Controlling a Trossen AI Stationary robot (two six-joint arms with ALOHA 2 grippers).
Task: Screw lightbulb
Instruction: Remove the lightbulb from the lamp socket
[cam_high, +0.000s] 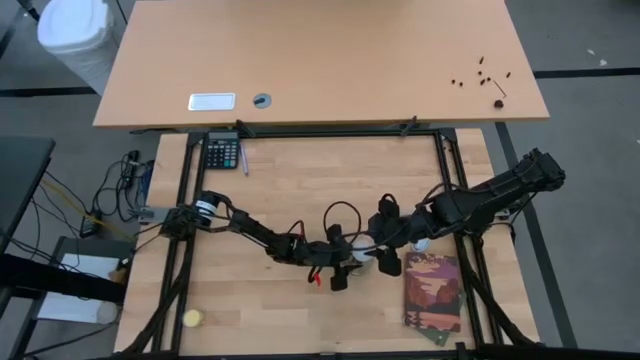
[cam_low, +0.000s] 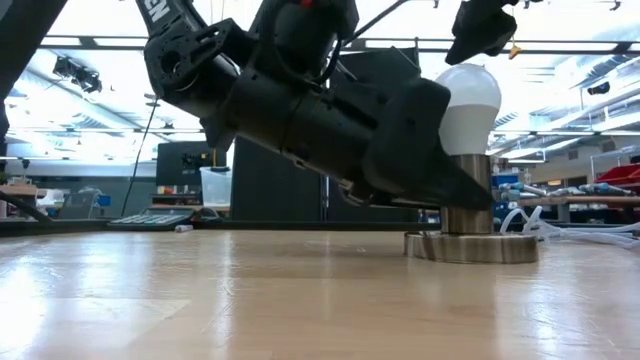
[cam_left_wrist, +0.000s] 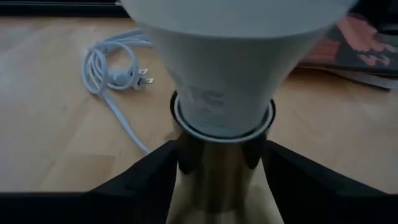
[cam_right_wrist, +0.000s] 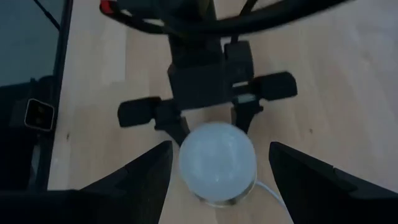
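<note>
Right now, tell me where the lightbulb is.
The lightbulb stands upright in the metal socket, mid-table toward the right in the high view, with the left hand at the socket's neck and the right hand above.

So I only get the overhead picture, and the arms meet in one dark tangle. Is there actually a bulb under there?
Observer: Yes. From table height, the lightbulb stands upright in a metal socket on a round base.
Operator: What is the left arm doing?
Observer: Its wrist camera shows the left fingers clasping the socket, just below the bulb.
Operator: And the right one?
Observer: The right fingers are spread either side of the bulb from above, with a gap on both sides.
</note>
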